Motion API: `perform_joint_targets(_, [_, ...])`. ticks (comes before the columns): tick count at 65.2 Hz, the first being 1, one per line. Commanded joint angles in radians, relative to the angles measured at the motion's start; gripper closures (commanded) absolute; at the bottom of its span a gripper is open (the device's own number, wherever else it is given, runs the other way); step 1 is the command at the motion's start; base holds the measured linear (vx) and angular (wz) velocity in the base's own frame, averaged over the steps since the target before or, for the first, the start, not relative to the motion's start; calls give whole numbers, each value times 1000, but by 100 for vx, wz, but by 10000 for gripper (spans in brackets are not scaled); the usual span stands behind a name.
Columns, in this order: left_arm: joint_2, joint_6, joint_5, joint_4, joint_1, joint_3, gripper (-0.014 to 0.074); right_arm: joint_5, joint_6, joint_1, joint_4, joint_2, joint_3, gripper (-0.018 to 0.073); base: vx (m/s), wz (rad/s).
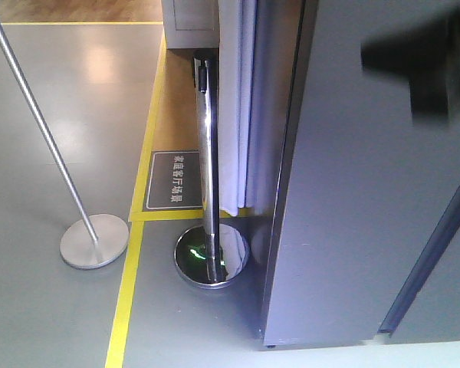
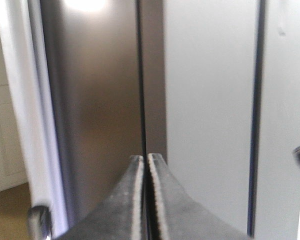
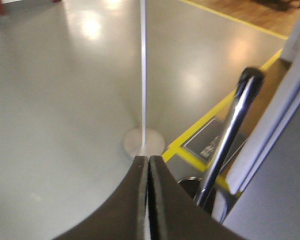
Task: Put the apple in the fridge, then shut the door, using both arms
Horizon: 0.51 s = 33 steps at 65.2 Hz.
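We are keeping our left hand [image 2: 145, 200] pressed together, empty, facing the fridge [image 1: 368, 192] and its dark grey shut door [image 2: 100, 100]. Our right hand [image 3: 148, 200] is likewise pressed together, pointing over the grey floor [image 3: 55, 100] toward a chrome stanchion [image 3: 227, 135]. The apple is showing nowhere.

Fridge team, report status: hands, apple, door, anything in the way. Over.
Left hand shut, empty, facing the fridge. Right hand shut, empty, over the floor. Apple not in view. Chrome post stands beside the fridge.

Glossy grey floor [image 1: 54, 115] with yellow tape lines [image 1: 126, 299], two metal stanchions [image 1: 207, 153]
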Motion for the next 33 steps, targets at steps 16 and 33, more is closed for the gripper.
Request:
perform_joint_targets(16, [-402,-65,40,34,1,564,605,-182,-87,0,76,-414,586,565,0,0])
perform_joint_targets(33, [-532,-150,78,34,1,792,605,-183,-86,0,75,-637,818,565,0,0])
